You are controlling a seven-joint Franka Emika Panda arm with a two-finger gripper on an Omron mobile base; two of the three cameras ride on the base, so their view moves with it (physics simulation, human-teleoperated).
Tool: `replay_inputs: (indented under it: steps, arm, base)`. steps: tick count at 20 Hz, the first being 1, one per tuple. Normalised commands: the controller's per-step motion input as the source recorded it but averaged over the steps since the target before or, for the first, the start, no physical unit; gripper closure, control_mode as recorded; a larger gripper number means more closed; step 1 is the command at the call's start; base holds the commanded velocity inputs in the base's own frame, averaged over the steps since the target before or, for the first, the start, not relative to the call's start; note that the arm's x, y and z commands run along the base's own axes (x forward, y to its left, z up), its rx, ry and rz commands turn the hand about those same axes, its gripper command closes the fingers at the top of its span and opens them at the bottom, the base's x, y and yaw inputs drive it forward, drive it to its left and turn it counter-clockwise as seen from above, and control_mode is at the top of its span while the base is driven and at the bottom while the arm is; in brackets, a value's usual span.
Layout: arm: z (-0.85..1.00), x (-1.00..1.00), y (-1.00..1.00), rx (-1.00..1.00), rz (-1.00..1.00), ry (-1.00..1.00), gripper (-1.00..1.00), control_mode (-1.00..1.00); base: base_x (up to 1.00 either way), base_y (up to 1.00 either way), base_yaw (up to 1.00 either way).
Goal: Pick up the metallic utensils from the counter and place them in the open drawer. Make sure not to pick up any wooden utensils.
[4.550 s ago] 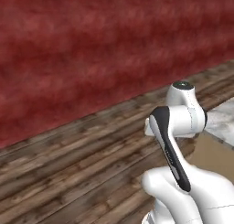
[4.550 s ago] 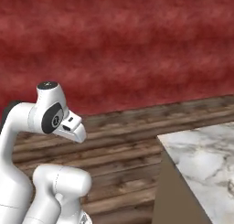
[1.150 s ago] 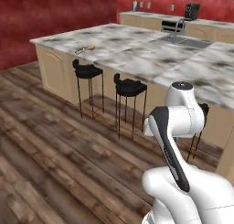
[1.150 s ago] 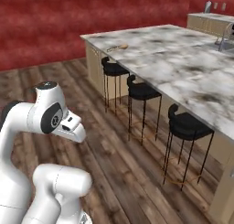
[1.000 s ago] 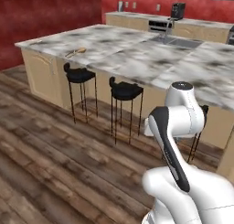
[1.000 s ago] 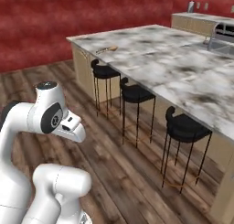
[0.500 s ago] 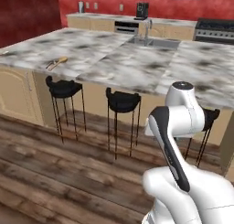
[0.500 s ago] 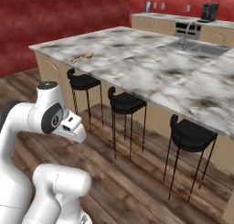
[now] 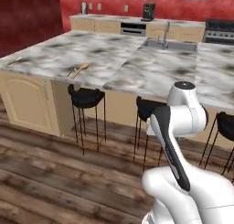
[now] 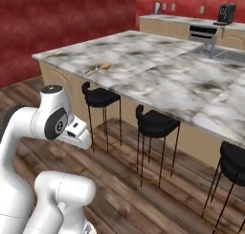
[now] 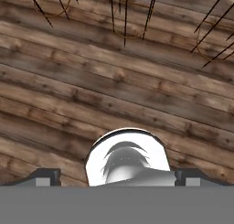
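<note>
The counter [image 9: 114,58] [image 10: 158,61] is a long marble island ahead of me. A brown curved wooden spoon [image 9: 81,68] [image 10: 101,66] lies near its front left part, with a thin stick [image 9: 71,73] beside it. A thin pale sliver [image 9: 13,61] lies at the far left corner; I cannot tell what it is. The metallic utensils are too small to pick out, and the open drawer is out of view. My gripper [image 11: 118,176] points down at the wooden floor, far from the counter, its fingertips [image 11: 45,175] wide apart and open with nothing between them.
Black bar stools [image 9: 86,97] [image 10: 155,123] stand in a row along the island's near side. A sink [image 9: 171,45] is set into the counter. A back counter holds a coffee machine [image 9: 148,10] and a stove [image 9: 219,31]. Wood flooring [image 11: 114,81] lies between me and the island.
The whole picture has shifted: the base has driven and turned, and the island now stands nearer and more square in front. The arm keeps its folded pose and the gripper stays open.
</note>
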Motion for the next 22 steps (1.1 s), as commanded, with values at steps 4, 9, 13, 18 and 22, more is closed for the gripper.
replay_inputs:
  steps: [4, 9, 13, 18, 22]
  arm:
    - [0.00, 0.00, 0.00, 0.00, 0.00, 0.00, -1.00, 1.00]
    - [0.00, 0.00, 0.00, 0.00, 0.00, 0.00, -1.00, 1.00]
    - [0.00, 0.00, 0.00, 0.00, 0.00, 0.00, -1.00, 1.00]
    - [0.00, 0.00, 0.00, 0.00, 0.00, 0.00, -1.00, 1.00]
    - [0.00, 0.00, 0.00, 0.00, 0.00, 0.00, -1.00, 1.00]
  base:
    - [0.94, 1.00, -0.13]
    - [0.87, 1.00, -0.20]
    - [0.89, 1.00, -0.26]
    - [0.87, 1.00, -0.33]
    - [0.79, 1.00, -0.33]
